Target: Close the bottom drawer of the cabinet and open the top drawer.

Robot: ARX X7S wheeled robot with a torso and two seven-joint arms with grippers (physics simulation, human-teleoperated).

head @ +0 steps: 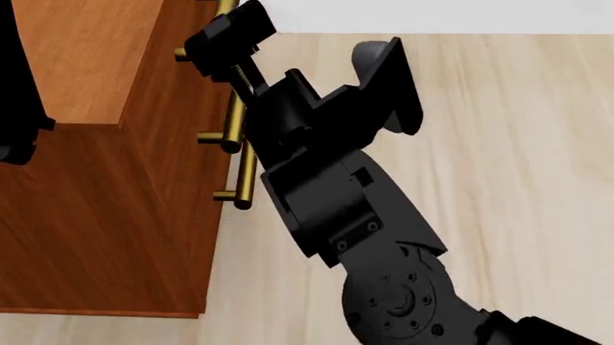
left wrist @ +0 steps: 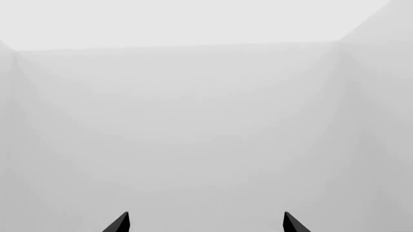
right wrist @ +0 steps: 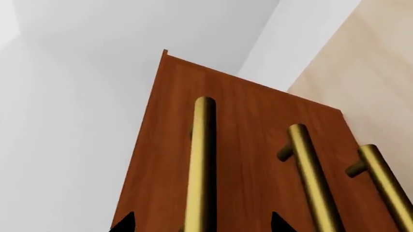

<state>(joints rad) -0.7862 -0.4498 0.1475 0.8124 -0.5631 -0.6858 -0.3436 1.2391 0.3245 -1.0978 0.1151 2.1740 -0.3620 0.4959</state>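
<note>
Top drawer (right wrist: 164,145): uppermost front of the tall reddish-brown wood-grain cabinet (head: 115,215), standing on the pale plank floor (head: 499,144) ahead and to the left of the robot. In the right wrist view its front lies flush with the fronts below, so it reads as not yet pulled out. No seams between drawers can be made out.

Handling, judged: rigid wooden box on slides, so it should move only straight outward. Some weight and friction are likely, with no give. The front is flat and smooth and offers nothing to pinch. The only sensible hold is its round brass bar handle (right wrist: 201,164), stiff but slick metal. Grip it mid-span between its posts and wrap fully so the bar cannot roll out during the pull.

Bottom drawer (right wrist: 345,145): nearest the floor, appears level with the others, so probably already shut. The head view cannot confirm this.

Right hand (right wrist: 200,223): fingertips spread, one either side of the top bar, straddling it. No contact is visible and it is not yet pinching. In the head view it sits up at the cabinet's front top edge.

Left hand (left wrist: 206,223): fingertips spread with nothing between them, facing a plain pale grey wall (left wrist: 206,96), away from the cabinet front.

Risk, judged: pulling off-axis could bind the slides.
</note>
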